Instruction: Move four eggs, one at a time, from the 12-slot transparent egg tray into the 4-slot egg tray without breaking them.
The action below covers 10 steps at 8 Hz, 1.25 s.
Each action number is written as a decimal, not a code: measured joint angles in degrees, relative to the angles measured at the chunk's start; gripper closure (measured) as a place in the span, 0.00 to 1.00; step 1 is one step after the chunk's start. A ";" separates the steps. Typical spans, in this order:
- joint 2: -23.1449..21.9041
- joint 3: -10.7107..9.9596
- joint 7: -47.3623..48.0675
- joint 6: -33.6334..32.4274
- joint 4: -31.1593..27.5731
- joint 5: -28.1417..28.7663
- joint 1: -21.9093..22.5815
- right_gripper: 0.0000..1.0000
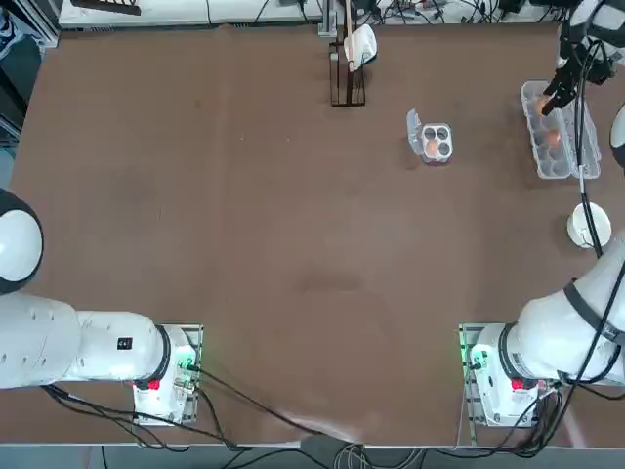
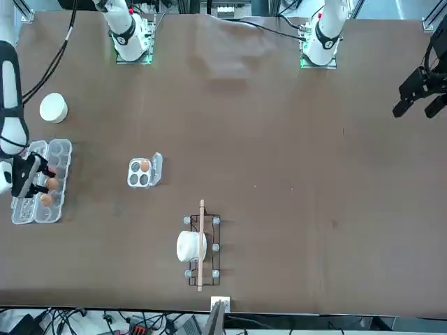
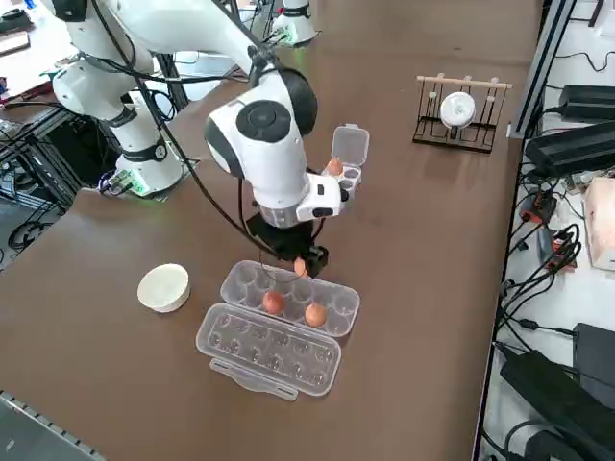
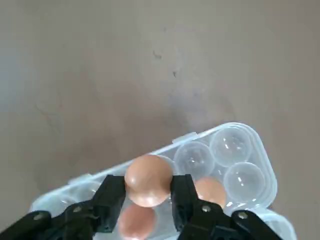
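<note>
My right end effector holds 1 egg above the 12-slot transparent egg tray; I should lift slowly, squeezing gently.

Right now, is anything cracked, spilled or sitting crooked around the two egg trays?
Nothing stands out. The right gripper is shut on an intact egg above the 12-slot transparent egg tray, where two eggs sit in cups. One egg sits squarely in the 4-slot egg tray. No spill shows.
</note>
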 joint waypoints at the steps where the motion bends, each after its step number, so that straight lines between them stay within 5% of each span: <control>1: -1.29 0.19 5.37 -2.12 -0.01 0.01 0.80 0.45; 5: -4.27 0.72 31.46 -7.38 -0.08 0.07 9.72 0.45; 10: -4.40 1.09 64.16 -6.08 -1.14 0.12 25.88 0.45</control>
